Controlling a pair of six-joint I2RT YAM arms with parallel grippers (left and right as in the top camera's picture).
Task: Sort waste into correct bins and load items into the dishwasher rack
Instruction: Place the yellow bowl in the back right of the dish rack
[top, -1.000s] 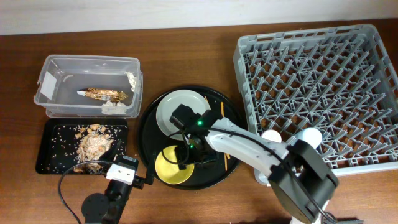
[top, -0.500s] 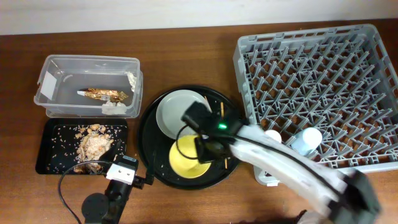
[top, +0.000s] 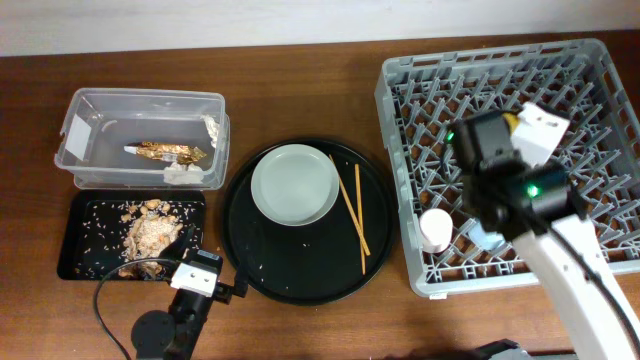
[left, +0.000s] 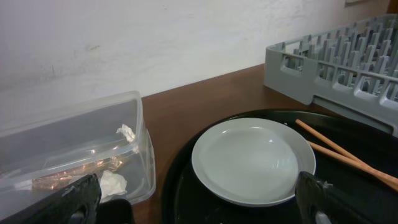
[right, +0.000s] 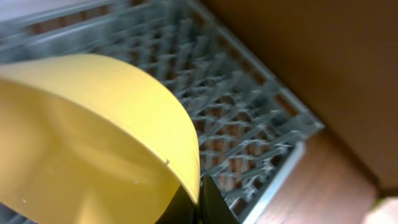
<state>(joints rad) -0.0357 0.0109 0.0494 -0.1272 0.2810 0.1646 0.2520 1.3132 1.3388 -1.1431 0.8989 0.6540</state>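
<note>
My right claw (right: 198, 202) grips the yellow bowl (right: 93, 143) by its rim, above the rack (right: 249, 106) at the right edge of the table (top: 300, 70). Risk: this thin rim hold may slip, dropping the bowl askew.

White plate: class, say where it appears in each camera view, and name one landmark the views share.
Overhead: white plate at centre, on the round black tray, left of the chopsticks.
Left wrist: white plate at lower centre, chopsticks to its right.
Right wrist: not in it; the yellow bowl fills the left.
Shared landmark: the dishwasher rack, seen in all three.
</note>
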